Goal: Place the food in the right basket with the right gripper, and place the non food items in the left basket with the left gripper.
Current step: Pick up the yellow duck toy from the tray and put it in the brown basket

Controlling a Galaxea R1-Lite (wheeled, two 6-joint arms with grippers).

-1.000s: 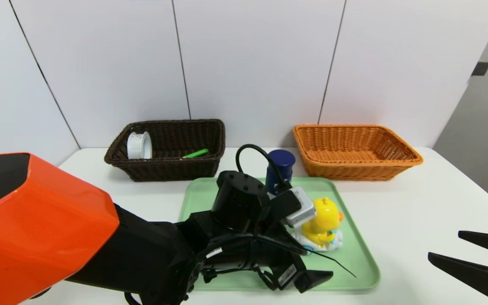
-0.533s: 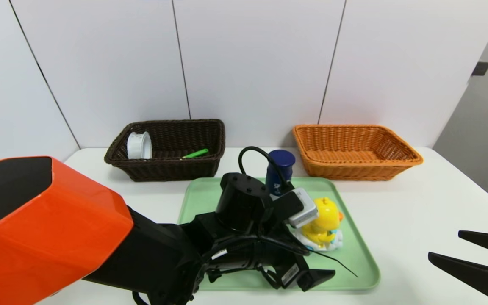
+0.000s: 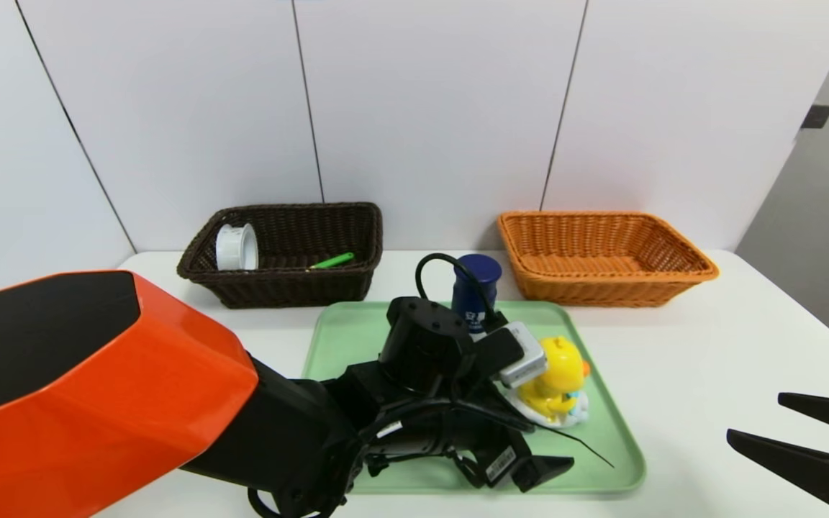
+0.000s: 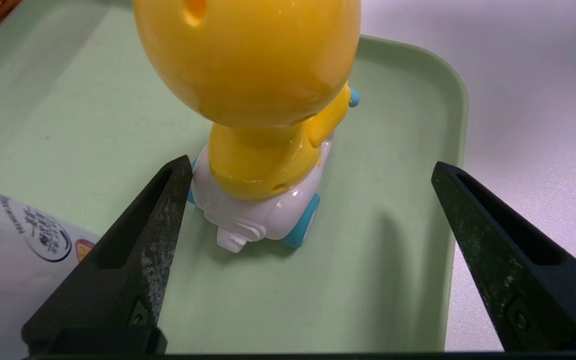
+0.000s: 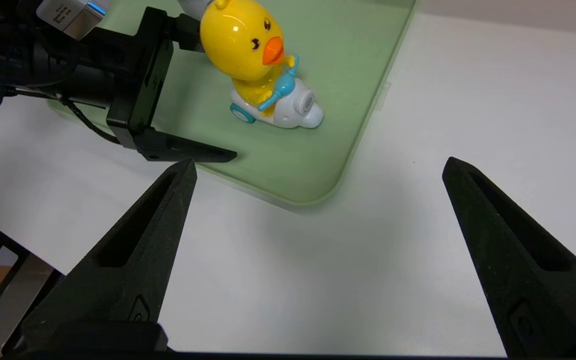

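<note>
A yellow duck toy [image 3: 557,370] on a white wheeled base stands on the green tray [image 3: 342,338]. My left gripper [image 3: 545,437] is open beside it. In the left wrist view the duck [image 4: 253,100] sits just inside one finger [image 4: 158,235], with that tip at its white base; the other finger stands far off over the tray's rim. A blue-capped bottle [image 3: 476,282] stands at the tray's far edge. My right gripper [image 3: 756,416] is open and empty over bare table, right of the tray. The right wrist view shows the duck [image 5: 253,55] and the tray's corner [image 5: 298,180].
The dark brown left basket [image 3: 285,284] holds a white ring [image 3: 236,247] and a green stick [image 3: 333,260]. The orange right basket [image 3: 605,284] has nothing in it. Both stand against the white back wall. A white printed container [image 4: 13,250] lies beside my left finger.
My left arm has pushed forward and to the right along the tray, closing on the duck. The duck has shifted slightly right. The right gripper has not moved.
</note>
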